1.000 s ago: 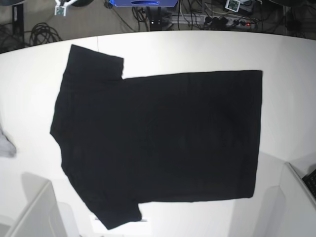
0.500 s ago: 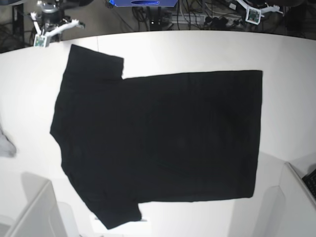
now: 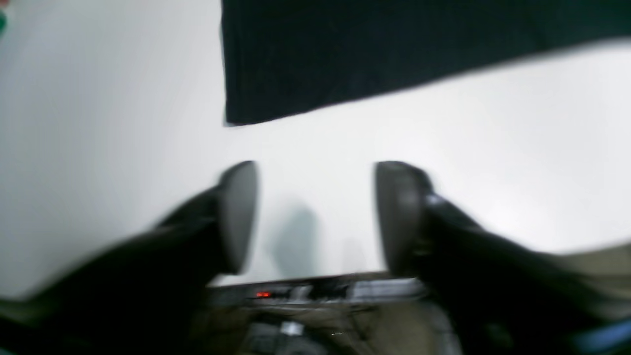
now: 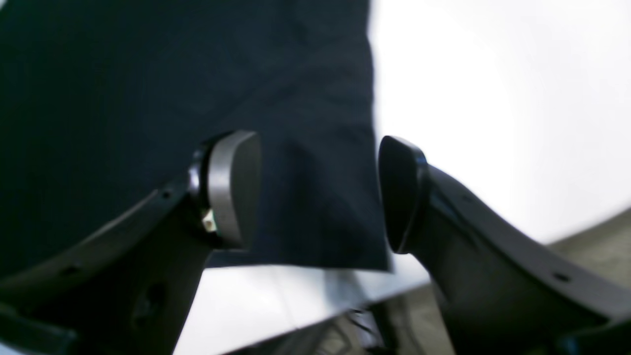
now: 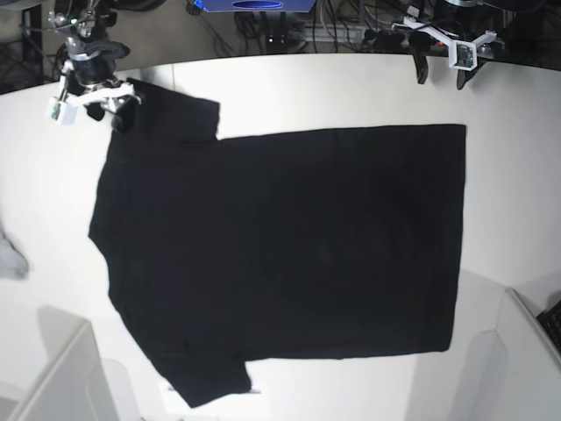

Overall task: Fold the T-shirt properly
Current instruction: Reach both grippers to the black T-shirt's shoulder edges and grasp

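Note:
The black T-shirt (image 5: 280,246) lies flat on the white table (image 5: 351,88), plain side up, sleeves to the left and hem to the right. My right gripper (image 5: 121,107) is open over the far left sleeve; in the right wrist view the gripper (image 4: 318,192) has the sleeve's corner (image 4: 315,217) between and beyond its fingers. My left gripper (image 5: 441,74) is open over bare table beyond the far right hem corner. In the left wrist view the gripper (image 3: 315,217) is short of that corner (image 3: 345,49) and holds nothing.
A small grey cloth scrap (image 5: 9,259) lies at the table's left edge. White bins stand at the front left (image 5: 61,377) and front right (image 5: 526,368). Cables and a power strip (image 5: 386,35) lie beyond the far edge.
Both arms have come in from the far edge and out over the table. The right gripper now hangs over the far left sleeve, the left near the far right hem corner. The shirt has not moved.

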